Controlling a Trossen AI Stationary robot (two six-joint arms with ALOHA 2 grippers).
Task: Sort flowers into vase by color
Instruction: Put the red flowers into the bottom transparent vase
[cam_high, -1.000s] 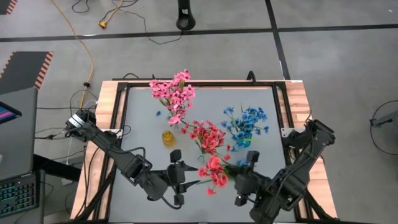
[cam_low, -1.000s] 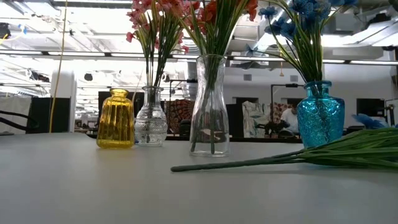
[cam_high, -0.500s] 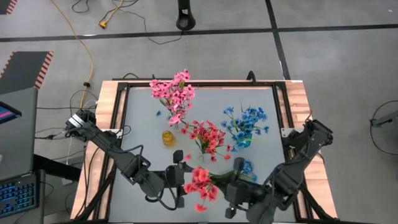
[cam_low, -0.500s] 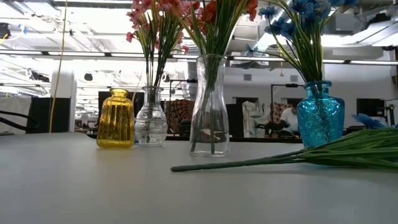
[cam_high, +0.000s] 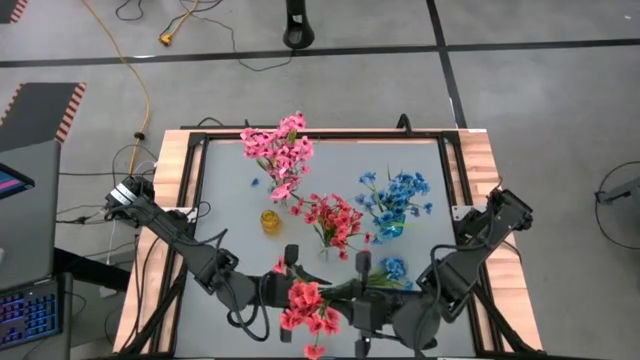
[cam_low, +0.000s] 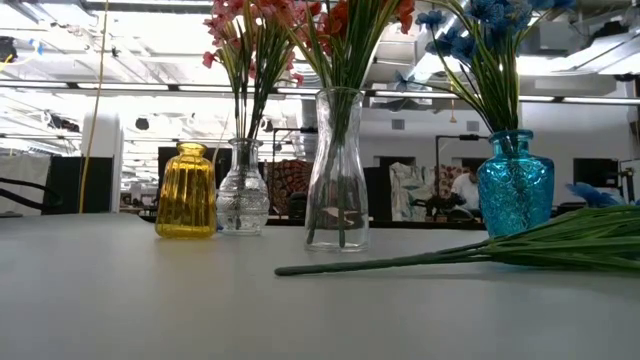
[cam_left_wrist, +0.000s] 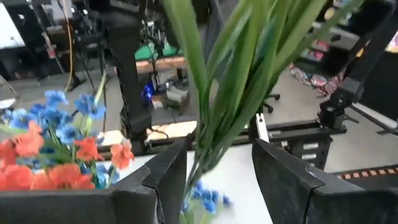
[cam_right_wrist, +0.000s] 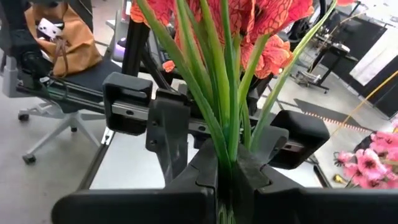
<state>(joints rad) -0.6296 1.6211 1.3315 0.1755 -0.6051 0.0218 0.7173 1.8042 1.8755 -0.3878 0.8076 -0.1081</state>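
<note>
A coral-red spray (cam_high: 305, 305) with green stems is near the table's near edge, in my shut right gripper (cam_high: 352, 298) (cam_right_wrist: 227, 171). My left gripper (cam_high: 290, 290) (cam_left_wrist: 217, 162) is open, its fingers on either side of the spray's stems (cam_left_wrist: 214, 124). Pink flowers stand in a small clear vase (cam_low: 243, 190), red ones in a tall clear vase (cam_low: 337, 170), and blue ones in a blue vase (cam_low: 515, 182). A yellow vase (cam_low: 187, 190) holds nothing. A blue spray (cam_high: 392, 268) lies flat on the table. My right gripper pinches the bundle of green stems (cam_right_wrist: 225, 155) of the coral-red spray between its two fingers. It comes about level from the table's right, and the stems run forward out of the fingers. The blossoms (cam_right_wrist: 249, 25) point at the left gripper, and the spray is lifted off the table.
The vases stand in a cluster at the table's middle and far part. The lying blue spray's long stem (cam_low: 400, 260) stretches across the table near the right arm. A black frame and wooden rim (cam_high: 178, 170) edge the table. Bare tabletop (cam_high: 225, 215) lies at the left.
My right gripper has carried the coral-red spray toward the table's left and near edge. The blossoms have passed above my left gripper, and the stems are between its open fingers. The blue spray on the table has stayed where it was.
</note>
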